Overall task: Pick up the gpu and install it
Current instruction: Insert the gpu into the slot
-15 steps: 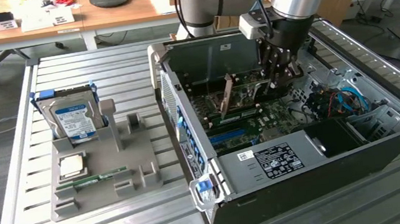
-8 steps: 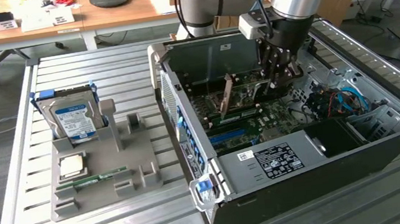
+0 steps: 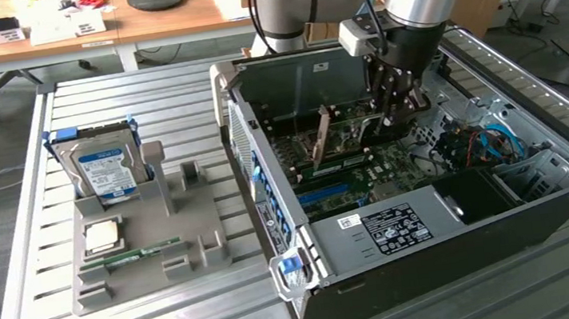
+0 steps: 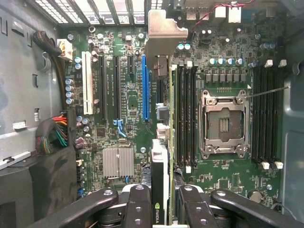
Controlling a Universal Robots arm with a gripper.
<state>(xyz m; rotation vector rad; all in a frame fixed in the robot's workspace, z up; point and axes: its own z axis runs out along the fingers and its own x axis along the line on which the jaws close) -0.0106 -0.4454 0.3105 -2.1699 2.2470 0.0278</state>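
The gpu [image 4: 161, 156] stands on edge above the motherboard [image 4: 118, 104], just beside the long blue slot [image 4: 144, 85]. Its silver end bracket [image 4: 164, 33] points toward the slotted rear wall of the case. My gripper [image 4: 165, 202] is shut on the card's near end, one black finger [image 4: 138, 204] on each side of it. In the exterior view the gripper [image 3: 395, 115] reaches down into the open computer case [image 3: 463, 211], and the gpu [image 3: 323, 141] shows as an upright board. Whether the card's edge sits in a slot I cannot tell.
A grey holder [image 3: 144, 248] at the exterior view's left carries a hard drive [image 3: 105, 165], a square chip [image 3: 102, 235] and a green memory stick [image 3: 135, 255]. Inside the case are the processor socket [image 4: 223, 124], memory slots [image 4: 266, 114], a heatsink [image 4: 118, 162] and cable bundles [image 4: 54, 133].
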